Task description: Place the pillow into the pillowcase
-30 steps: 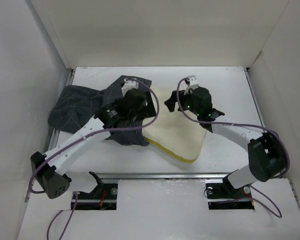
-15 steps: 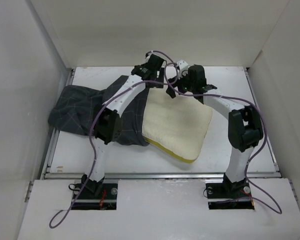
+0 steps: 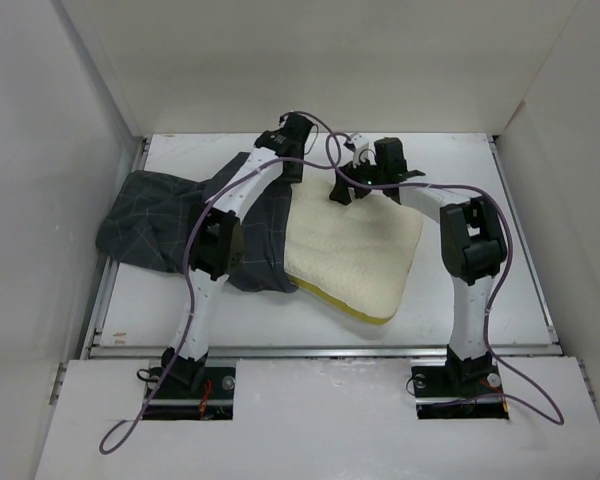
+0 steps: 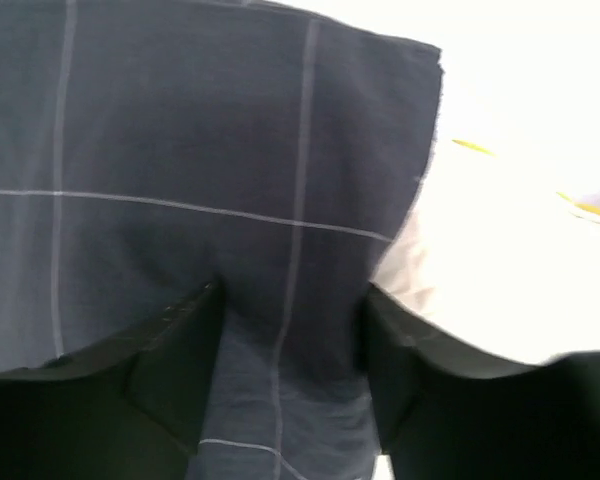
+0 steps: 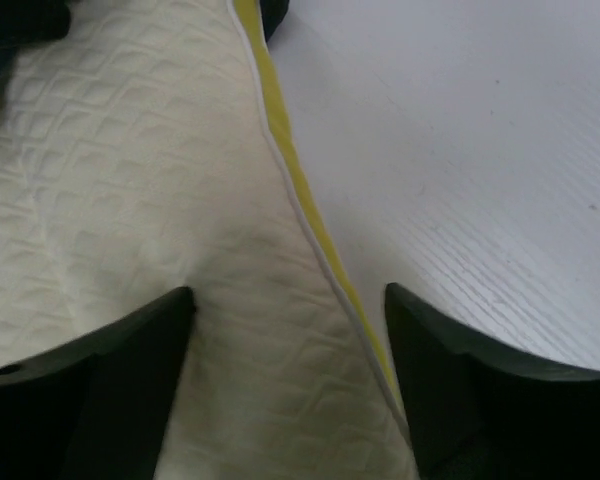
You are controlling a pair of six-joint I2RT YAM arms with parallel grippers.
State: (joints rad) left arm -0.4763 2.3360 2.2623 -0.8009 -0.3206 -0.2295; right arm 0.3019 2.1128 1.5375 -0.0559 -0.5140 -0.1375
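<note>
Both my arms reach to the far edge of the bench (image 3: 160,300), where the pillow (image 3: 355,250) lies flat at the middle, outside the pillowcase (image 3: 145,220), one corner pointing toward the near edge. The pillowcase sprawls wrinkled over the left half of the bench, out to the left edge, and its right side touches the pillow's left side. My left end effector (image 4: 288,385) sits at the far corner of the pillowcase. Its fingers stand partly apart with checked cloth between them, and I cannot tell from the wrist view whether they pinch it. Just beside it, my right end effector (image 5: 288,335) hangs low at the pillow's far end, its fingers spread wide. One finger is over the quilted top and the other over bare bench, and the yellow edge (image 5: 280,140) runs between them.
</note>
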